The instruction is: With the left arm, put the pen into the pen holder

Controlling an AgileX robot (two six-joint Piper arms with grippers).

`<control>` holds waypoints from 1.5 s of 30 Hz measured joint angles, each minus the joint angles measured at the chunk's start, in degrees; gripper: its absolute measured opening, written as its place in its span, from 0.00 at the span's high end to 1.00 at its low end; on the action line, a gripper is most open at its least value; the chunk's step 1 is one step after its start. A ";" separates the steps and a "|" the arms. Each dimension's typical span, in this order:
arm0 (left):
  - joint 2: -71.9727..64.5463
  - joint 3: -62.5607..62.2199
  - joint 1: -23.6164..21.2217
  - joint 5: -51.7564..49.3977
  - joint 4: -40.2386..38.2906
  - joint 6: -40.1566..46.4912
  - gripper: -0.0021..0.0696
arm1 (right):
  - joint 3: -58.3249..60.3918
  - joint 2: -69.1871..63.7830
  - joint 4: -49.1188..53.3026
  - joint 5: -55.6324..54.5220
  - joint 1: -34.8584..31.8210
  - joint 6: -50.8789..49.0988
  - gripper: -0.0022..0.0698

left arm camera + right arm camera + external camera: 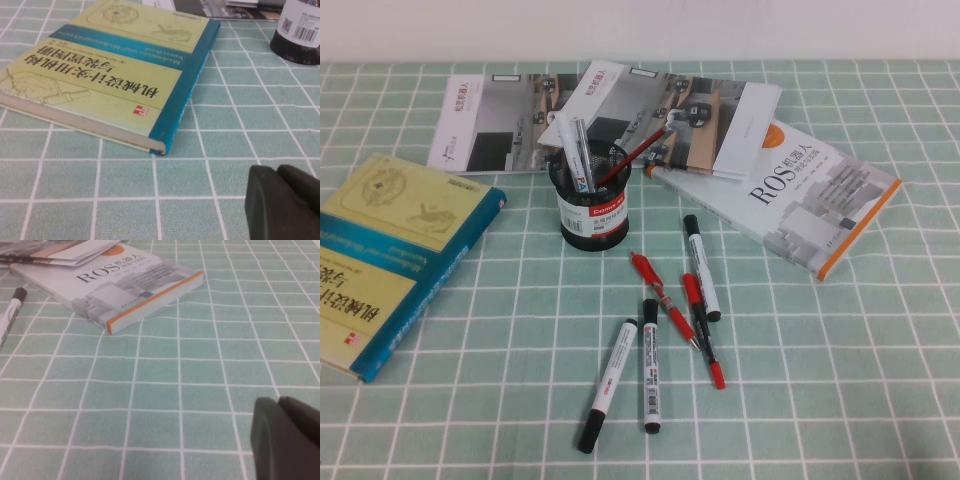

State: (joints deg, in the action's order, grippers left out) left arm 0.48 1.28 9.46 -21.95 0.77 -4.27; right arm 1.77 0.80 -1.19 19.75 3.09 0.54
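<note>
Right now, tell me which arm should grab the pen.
Left, probably. The left gripper hovers near the teal book; the pen lies leftmost of the loose pens. The right gripper is by the ROS book.

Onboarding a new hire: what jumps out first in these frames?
The black mesh pen holder at table centre, already holding pens, with loose markers and red pens fanned out in front of it. Books ring it, notably the teal-spined book at left. The left gripper and right gripper hover low, off the clutter.
</note>
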 joint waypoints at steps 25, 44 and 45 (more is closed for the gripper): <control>0.00 0.22 0.00 10.34 -10.21 -6.80 0.97 | 0.00 0.00 0.00 0.00 0.00 0.00 1.00; -15.13 -17.85 0.00 -3.67 -15.09 -6.26 0.97 | 0.00 0.00 0.00 0.00 0.00 0.00 1.00; -17.96 -20.42 0.00 -6.13 -15.09 -4.96 0.97 | 0.00 0.00 0.00 0.00 0.00 0.00 1.00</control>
State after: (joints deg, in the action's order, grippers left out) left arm -17.48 -19.14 9.46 -28.08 -14.32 -9.23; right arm 1.77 0.80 -1.19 19.75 3.09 0.54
